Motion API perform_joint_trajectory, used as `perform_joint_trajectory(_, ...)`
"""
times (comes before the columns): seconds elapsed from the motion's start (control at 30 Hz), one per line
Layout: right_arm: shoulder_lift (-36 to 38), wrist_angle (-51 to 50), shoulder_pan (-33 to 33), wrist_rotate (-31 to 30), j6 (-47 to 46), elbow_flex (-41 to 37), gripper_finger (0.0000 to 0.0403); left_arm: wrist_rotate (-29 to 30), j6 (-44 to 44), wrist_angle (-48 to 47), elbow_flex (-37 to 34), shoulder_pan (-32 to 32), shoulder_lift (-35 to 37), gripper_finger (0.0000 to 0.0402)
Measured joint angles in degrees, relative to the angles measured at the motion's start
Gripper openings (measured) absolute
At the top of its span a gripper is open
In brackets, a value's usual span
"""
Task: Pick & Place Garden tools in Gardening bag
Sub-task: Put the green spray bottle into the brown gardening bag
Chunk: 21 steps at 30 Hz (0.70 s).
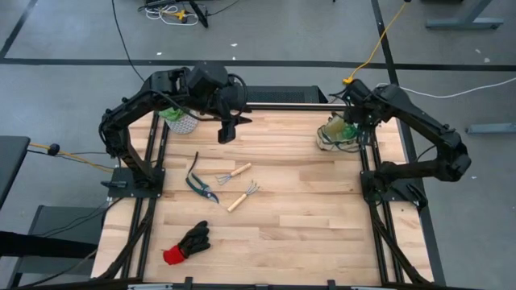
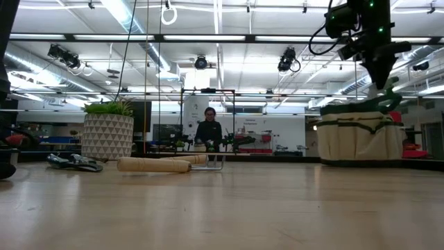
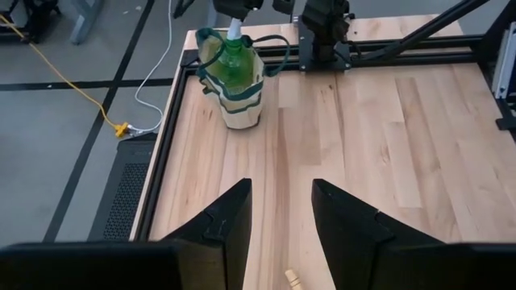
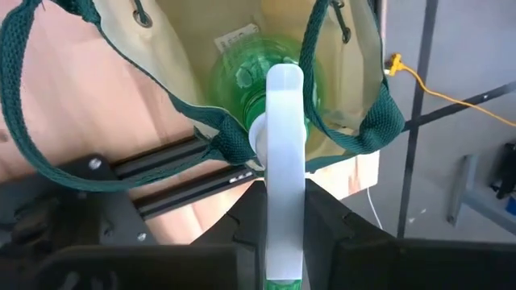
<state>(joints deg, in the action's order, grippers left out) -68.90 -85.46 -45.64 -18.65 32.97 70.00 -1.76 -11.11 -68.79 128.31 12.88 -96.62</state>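
At the table's far right corner, the right gripper [image 4: 284,211] hangs directly over the gardening bag [image 1: 337,137], its fingers clamped on the white head of the green spray bottle [image 4: 266,93], whose body sits down inside the bag's open mouth between the green handles. The left gripper [image 3: 280,213] hovers with fingers apart, holding nothing, above the far edge near the plant pot [image 1: 182,122].
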Motion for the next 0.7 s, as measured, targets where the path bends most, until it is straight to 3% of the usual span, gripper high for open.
perform_joint_trajectory(0.23,-0.90,3.37,-2.75,2.86,1.64,0.00,0.0050,-0.01,0.00,0.00,0.00,-0.02,0.00,0.0140)
perform_joint_trajectory(0.7,-1.88,3.66,-7.15,1.33,3.02,0.00,0.0050,-0.02,-0.04,0.00,0.00,0.00,0.00,0.0140)
